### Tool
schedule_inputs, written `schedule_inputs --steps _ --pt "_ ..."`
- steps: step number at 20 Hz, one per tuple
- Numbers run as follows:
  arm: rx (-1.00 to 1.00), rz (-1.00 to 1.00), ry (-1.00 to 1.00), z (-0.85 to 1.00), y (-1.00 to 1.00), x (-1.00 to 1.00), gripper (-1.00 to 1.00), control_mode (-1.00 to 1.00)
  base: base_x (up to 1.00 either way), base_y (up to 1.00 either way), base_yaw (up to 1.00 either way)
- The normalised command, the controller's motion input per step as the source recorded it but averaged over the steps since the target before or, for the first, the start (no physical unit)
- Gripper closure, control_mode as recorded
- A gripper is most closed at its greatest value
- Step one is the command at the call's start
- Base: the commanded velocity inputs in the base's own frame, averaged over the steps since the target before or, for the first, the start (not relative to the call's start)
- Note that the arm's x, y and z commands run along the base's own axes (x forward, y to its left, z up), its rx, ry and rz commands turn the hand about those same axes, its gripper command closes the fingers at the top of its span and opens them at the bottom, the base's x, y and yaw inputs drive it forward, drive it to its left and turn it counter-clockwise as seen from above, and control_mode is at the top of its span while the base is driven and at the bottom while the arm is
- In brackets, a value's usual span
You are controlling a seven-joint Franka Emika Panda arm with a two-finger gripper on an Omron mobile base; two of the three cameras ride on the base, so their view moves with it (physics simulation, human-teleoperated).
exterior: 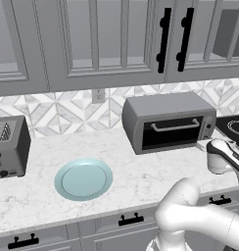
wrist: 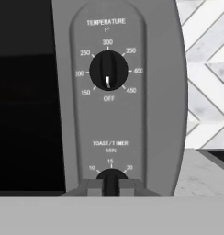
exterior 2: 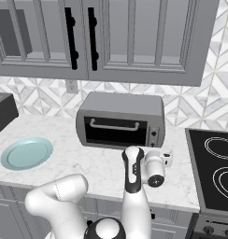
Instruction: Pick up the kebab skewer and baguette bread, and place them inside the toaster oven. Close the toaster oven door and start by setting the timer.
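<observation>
Stage: the toaster oven door stands shut, so by my reading the job is at its last step — setting the timer.
Fingers: the gripper is pinched narrow on the timer knob, one tip on either side of its ridge; a tight pinch like this is what a twist needs.
Approach: the hand view faces the control panel square on, which keeps the wrist's axis in line with the knob so a roll of the hand should turn it cleanly.
Temperature knob: above the timer on the same panel, its white mark pointing down at OFF — untouched, as far as I can judge.
Toaster oven: on the tabletop against the tiled wall, control panel at its right end, beside the cooktop; the arm reaches in from the front right corner.
Kebab skewer and baguette bread: I cannot make either out through the dark glass; with the door shut they are presumably inside.
Plate: pale blue, bare, well apart to the left of the oven.
Slot toaster: at the far left of the tabletop, no part in this.
Risk: the tips grip only the knob's low ridge, so they could slip as it turns.
</observation>
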Motion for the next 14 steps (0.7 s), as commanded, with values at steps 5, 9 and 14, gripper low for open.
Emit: schedule_inputs --steps 5,9,14 --pt "0.11 -0.08 0.0 0.11 0.0 0.0 1.0 -1.0 0.0 0.0 0.0" --pt "0.14 -0.11 0.0 0.11 0.0 0.0 1.0 -1.0 0.0 0.0 0.0" --pt "0.15 -0.12 0.0 0.1 0.0 0.0 1.0 -1.0 0.0 0.0 0.0"
